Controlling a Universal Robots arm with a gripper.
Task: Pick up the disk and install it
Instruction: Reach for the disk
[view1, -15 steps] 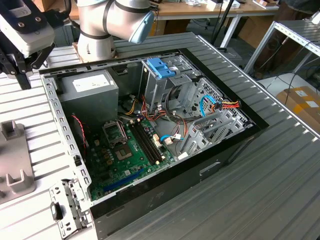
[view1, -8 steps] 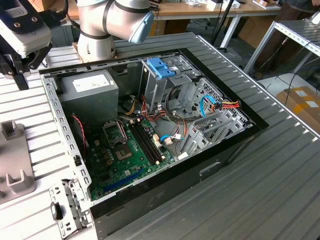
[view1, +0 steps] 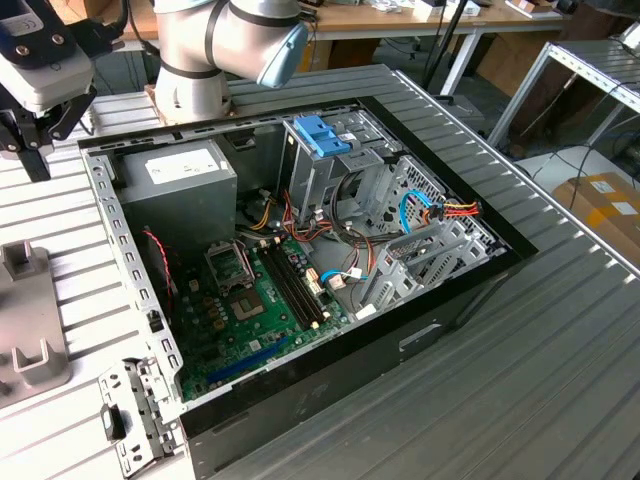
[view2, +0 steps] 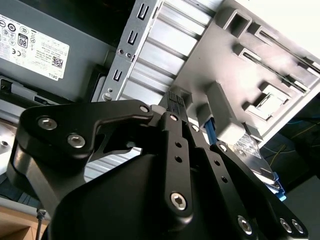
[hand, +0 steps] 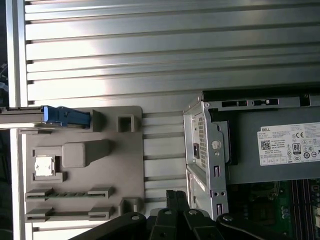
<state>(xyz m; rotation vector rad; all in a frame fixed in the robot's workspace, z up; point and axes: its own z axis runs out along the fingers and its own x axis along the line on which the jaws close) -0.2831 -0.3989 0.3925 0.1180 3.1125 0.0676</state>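
Observation:
The disk (hand: 20, 120) stands on edge along the grey holder plate (hand: 85, 200), its blue end tab (hand: 65, 116) sitting in a corner slot. In the second wrist view the disk (view2: 252, 152) runs away from the tab (view2: 209, 131) just past my fingertips. My gripper (hand: 176, 197) hovers over the slatted table between the holder plate and the open computer case (hand: 210, 150), some way from the disk. Its fingers look shut with nothing between them. In the exterior view the gripper (view1: 30, 160) hangs at the far upper left, above the holder plate (view1: 30, 330).
The open case (view1: 300, 260) fills the middle of the table, with a power supply (view1: 175, 185), a motherboard (view1: 250, 300) and an upright drive cage topped by a blue bracket (view1: 322, 135). A loose metal bracket (view1: 135, 410) lies by the case's near corner. The arm's base (view1: 190, 60) stands behind the case.

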